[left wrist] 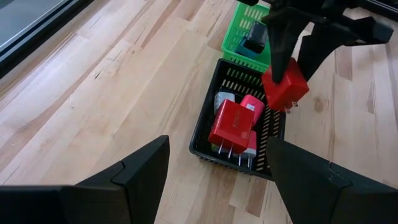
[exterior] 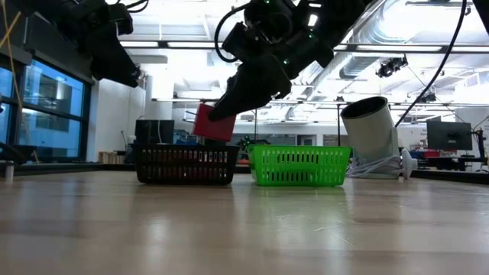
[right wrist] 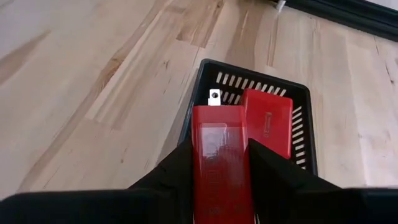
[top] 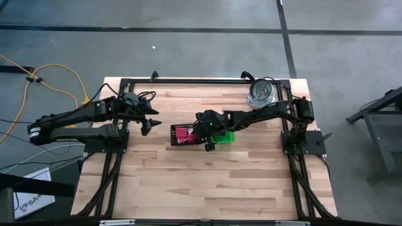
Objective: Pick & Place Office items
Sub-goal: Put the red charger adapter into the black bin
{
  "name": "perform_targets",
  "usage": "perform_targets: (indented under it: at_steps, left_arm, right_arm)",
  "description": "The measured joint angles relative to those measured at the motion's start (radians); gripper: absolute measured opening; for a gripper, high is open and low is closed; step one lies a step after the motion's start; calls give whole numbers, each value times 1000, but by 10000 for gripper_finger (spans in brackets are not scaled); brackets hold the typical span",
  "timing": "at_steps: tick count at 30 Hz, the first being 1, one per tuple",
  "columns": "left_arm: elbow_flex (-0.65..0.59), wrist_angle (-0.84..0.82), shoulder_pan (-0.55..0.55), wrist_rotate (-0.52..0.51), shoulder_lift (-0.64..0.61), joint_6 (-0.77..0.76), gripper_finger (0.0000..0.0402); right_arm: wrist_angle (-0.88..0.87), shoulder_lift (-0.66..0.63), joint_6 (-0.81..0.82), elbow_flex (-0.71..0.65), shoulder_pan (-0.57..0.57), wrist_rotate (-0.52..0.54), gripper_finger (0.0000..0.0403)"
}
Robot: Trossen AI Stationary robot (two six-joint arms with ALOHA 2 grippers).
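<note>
Here, largest first:
Desk: pale wooden plank desk [top: 207,182] carrying both containers.
Black mesh tray [left wrist: 208,140]: touching the green square plastic bin [exterior: 299,166]; red and pink charger blocks [left wrist: 235,124] lie inside.
Green bin: a black block [left wrist: 254,34] inside.
Right tool [exterior: 221,107]: above the black tray, fingers clamped on a red rectangular plastic block [right wrist: 221,165].
Left tool [top: 151,123]: beside the black tray, fingers spread wide, holding nothing.
</note>
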Motion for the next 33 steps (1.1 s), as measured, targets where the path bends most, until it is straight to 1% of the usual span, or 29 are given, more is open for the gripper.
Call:
perform_targets:
  at_steps: [7,17,26,33]
  left_arm:
    - [0,0,0,0,0,0,262]
    - [0,0,0,0,0,0,262]
    - [0,0,0,0,0,0,262]
    - [0,0,0,0,0,0,262]
  right_arm:
    - [34,49,1,2,-9,-2,113]
    - [29,50,7,1,-8,-26,116]
    - [29,50,8,1,-8,-28,150]
    - [37,56,20,0,-8,-30,148]
